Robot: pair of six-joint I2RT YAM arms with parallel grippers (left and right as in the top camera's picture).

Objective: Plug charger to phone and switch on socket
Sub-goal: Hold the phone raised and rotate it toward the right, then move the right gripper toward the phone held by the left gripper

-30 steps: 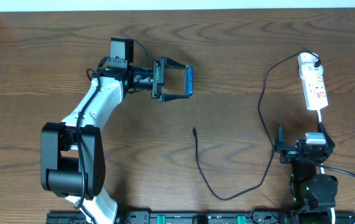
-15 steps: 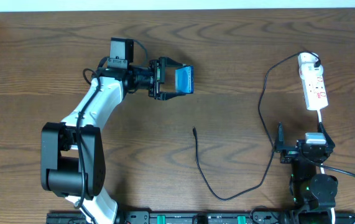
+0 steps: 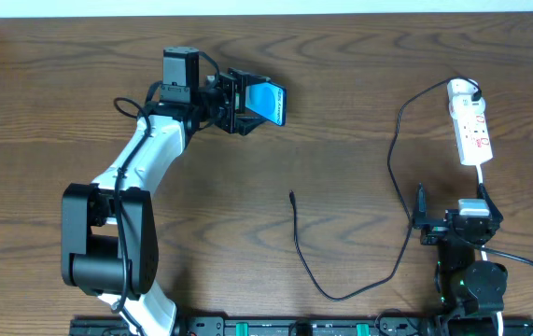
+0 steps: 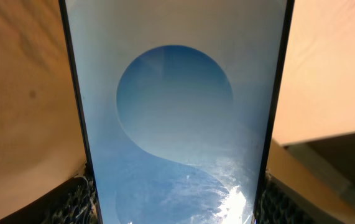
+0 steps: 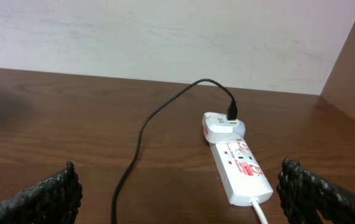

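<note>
— Brown wood-grain table [image 3: 61,112] from edge to edge. What sits at the left?
— The left claw [image 3: 259,103] is clamped on the phone [image 3: 272,101]. Its fingers [image 4: 81,199] press the two long edges, and the blue screen with its darker circle faces back toward the wrist.
— And the charger cable [image 3: 392,159]?
— Its connector tip [image 3: 291,195] lies loose on the wood, nearer the robot than that claw and to its right, well apart from the phone. From there the cable loops right and passes just left of the right claw [image 5: 178,171].
— How does that claw stand?
— Spread wide, with nothing between its fingers [image 5: 53,196], near the table's front edge.
— The socket [image 5: 242,171]?
— It lies flat ahead of the right claw, slightly to its right. The white plug adapter [image 5: 222,126] sits in its far end with the cable plugged in. I cannot tell the switch position.
</note>
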